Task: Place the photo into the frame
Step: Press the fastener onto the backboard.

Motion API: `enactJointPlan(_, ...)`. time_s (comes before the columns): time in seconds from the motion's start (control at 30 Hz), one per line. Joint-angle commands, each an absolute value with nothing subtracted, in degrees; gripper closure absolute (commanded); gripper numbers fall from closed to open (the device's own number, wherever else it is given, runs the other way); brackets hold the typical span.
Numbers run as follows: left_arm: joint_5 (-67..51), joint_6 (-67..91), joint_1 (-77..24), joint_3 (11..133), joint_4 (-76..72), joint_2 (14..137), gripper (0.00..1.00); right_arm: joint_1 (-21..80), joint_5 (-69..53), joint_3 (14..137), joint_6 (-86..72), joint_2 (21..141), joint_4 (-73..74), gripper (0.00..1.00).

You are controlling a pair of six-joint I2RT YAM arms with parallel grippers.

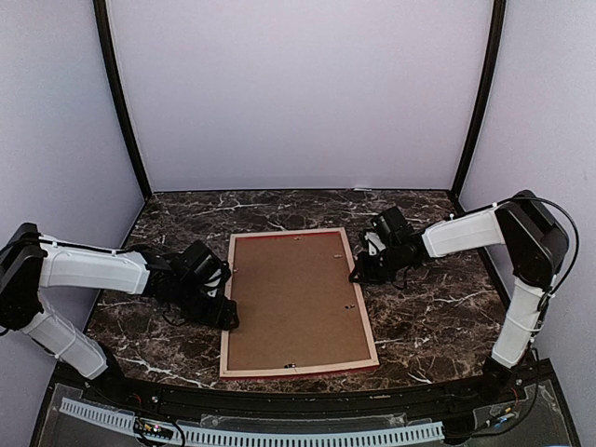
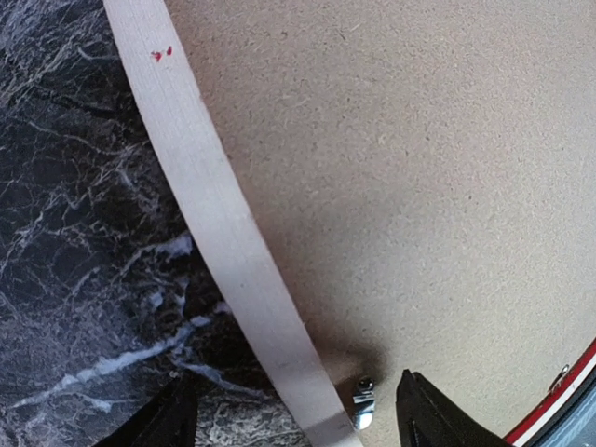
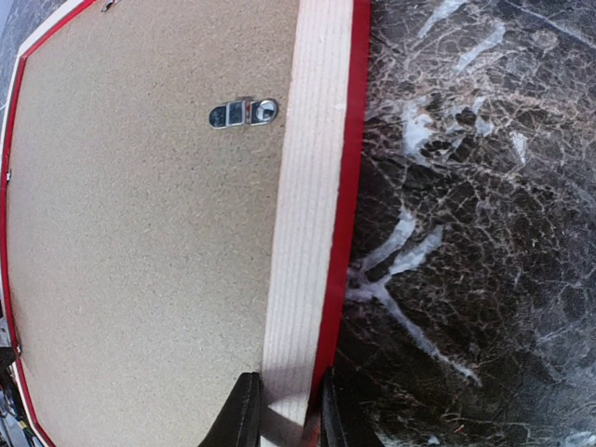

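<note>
- Lying face down on the marble table (image 1: 438, 317), the frame (image 1: 298, 369) shows its pale wood back. The brown backing board (image 1: 296, 300) fills its opening.
- I cannot see the photo in any view. It may be under the board, but I cannot tell.
- The left gripper (image 2: 296, 396) is at the left rail, a little below the middle. Its two fingers are spread wide, one over the marble and one over the board, and they pinch nothing.
- The right gripper (image 3: 289, 400) is at the right rail. Its fingers are pressed together on the pale wood strip, one on each side.
- I judge the frame to be light and stiff, because the rails are thin wood. It is long, so held by one rail only it will probably twist or swing.
- The painted red front may slide easily on the smooth marble.
- The best place to hold it is the rail itself, across its width, near the middle of a long side.
- The board looks thin and can bend. Small metal turn clips (image 3: 244, 113) keep it in, so they must probably be turned first.
</note>
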State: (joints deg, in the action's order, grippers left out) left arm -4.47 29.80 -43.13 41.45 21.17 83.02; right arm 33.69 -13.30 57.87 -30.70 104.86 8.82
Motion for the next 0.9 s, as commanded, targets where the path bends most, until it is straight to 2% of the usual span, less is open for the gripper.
enactJointPlan(0.0, -4.0, 30.6, -43.7, 40.4, 21.7, 83.4, 0.25, 33.8, -14.8, 56.8, -29.5, 106.6, 8.5, 0.89)
enactJointPlan(0.27, -4.3, 30.3, -44.1, 39.7, 21.9, 83.7, 0.31, 33.7, -14.8, 56.4, -29.6, 106.8, 8.2, 0.90)
enactJointPlan(0.4, -3.9, 30.0, -44.1, 39.5, 22.0, 83.9, 0.39, 33.8, -15.1, 56.2, -29.8, 106.9, 7.9, 0.90)
enactJointPlan(0.87, -3.7, 28.7, -44.1, 38.3, 22.7, 83.8, 0.49, 33.7, -15.0, 55.9, -29.8, 106.7, 8.1, 0.90)
